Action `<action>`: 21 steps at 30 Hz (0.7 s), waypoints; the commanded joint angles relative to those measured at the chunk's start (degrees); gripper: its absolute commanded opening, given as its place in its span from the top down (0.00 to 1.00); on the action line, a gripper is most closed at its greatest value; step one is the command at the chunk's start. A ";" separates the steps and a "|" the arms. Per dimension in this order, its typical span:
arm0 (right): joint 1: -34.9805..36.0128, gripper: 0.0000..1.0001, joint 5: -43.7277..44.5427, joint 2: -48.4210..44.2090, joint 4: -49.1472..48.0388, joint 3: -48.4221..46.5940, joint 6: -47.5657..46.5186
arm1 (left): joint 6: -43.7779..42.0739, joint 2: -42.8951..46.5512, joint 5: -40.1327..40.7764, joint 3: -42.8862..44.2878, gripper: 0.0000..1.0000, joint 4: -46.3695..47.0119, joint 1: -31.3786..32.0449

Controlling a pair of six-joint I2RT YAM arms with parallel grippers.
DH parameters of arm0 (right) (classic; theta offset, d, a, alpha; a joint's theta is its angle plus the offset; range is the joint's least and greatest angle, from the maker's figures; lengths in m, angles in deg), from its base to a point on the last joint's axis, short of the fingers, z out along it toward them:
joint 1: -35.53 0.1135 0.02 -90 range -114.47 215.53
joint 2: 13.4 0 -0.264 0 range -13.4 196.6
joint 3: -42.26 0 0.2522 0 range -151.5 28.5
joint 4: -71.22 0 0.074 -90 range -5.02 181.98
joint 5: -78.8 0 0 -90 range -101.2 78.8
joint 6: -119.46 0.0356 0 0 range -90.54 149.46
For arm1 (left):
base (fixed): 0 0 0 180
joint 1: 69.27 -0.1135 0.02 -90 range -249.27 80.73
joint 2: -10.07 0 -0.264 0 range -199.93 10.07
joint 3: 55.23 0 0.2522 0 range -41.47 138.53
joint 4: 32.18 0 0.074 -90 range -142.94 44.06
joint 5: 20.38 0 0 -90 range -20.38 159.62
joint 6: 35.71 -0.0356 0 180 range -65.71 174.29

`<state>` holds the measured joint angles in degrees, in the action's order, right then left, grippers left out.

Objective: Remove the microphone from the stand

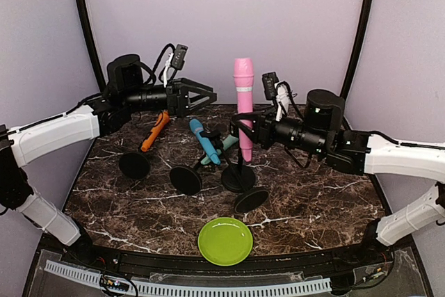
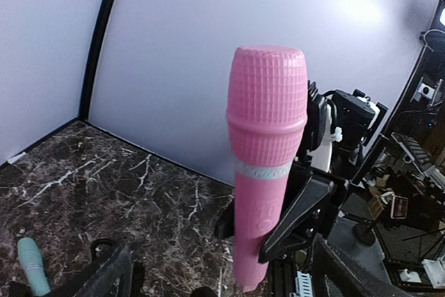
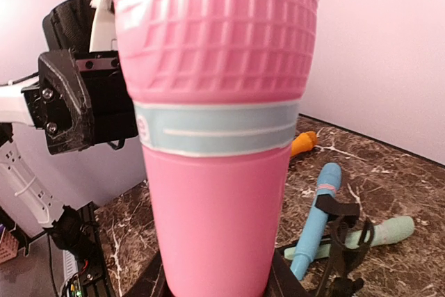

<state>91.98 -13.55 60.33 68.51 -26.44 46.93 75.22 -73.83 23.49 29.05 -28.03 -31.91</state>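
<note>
Our right gripper (image 1: pixel 245 132) reaches in level, clamped on the upright pink microphone (image 1: pixel 243 92). Our left gripper (image 1: pixel 209 94) hovers beside it, jaws spread wide.

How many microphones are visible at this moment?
4. The pink microphone stands upright in the right pincer; the orange microphone leans rear left; the blue microphone leans at centre; the mint-green microphone lies just behind it. Arms may hide others.

The microphone (image 1: pixel 243 106) stands upright behind the plate (image 1: pixel 224 241), the left gripper (image 1: pixel 211 95) to its left
</note>
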 commanded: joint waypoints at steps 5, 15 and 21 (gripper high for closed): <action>-4.20 0.88 12.79 -10.98 11.20 3.93 0.85 | -3.94 7.51 15.47 -2.32 0.06 -7.99 -2.82; -16.78 0.88 14.02 -11.13 19.02 10.85 5.31 | -2.04 8.04 18.51 -4.40 0.06 -9.91 -5.44; -24.28 0.88 12.73 -1.26 22.42 11.68 9.14 | -2.50 8.01 20.04 -4.46 0.06 -11.84 -5.55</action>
<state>71.11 -0.46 54.30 88.66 -15.21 52.61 72.77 -66.84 41.88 25.11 -38.23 -37.20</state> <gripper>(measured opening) 0.334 0.938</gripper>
